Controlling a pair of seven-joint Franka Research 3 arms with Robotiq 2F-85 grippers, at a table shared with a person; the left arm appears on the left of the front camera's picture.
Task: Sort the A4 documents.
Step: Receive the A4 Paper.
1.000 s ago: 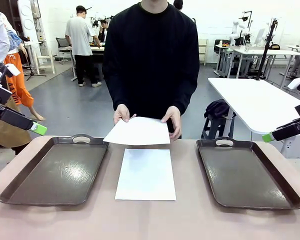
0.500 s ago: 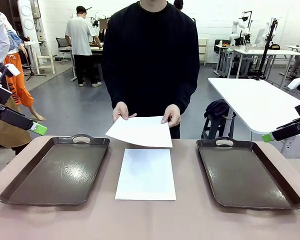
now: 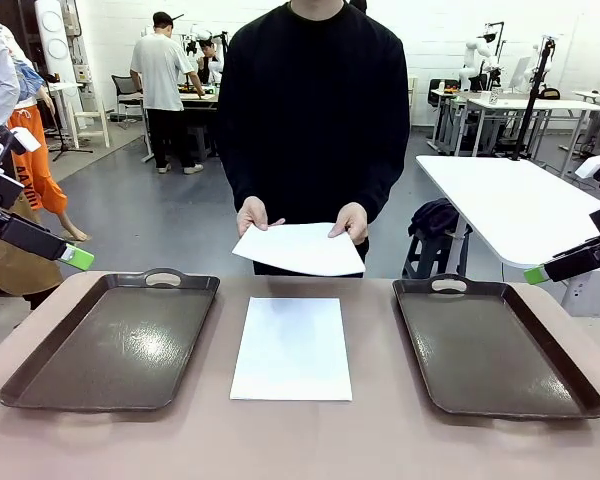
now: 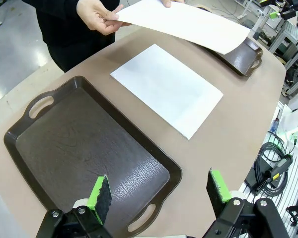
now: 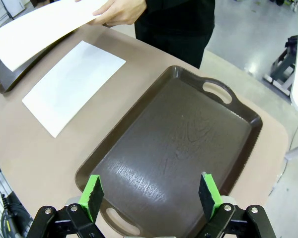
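Presently left gripper (image 4: pixel 159 187) and right gripper (image 5: pixel 151 191) fingers stand spread, empty; the person's limp sheet (image 3: pixel 300 248) could slip from a shallow pinch.

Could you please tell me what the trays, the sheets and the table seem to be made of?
The left tray and right tray look like moulded plastic: dark brown, semi-glossy, with glare on a grained surface. The flat sheet and the held sheet look like thin matte white paper. The table seems to be smooth matte beige laminate, though that is uncertain.
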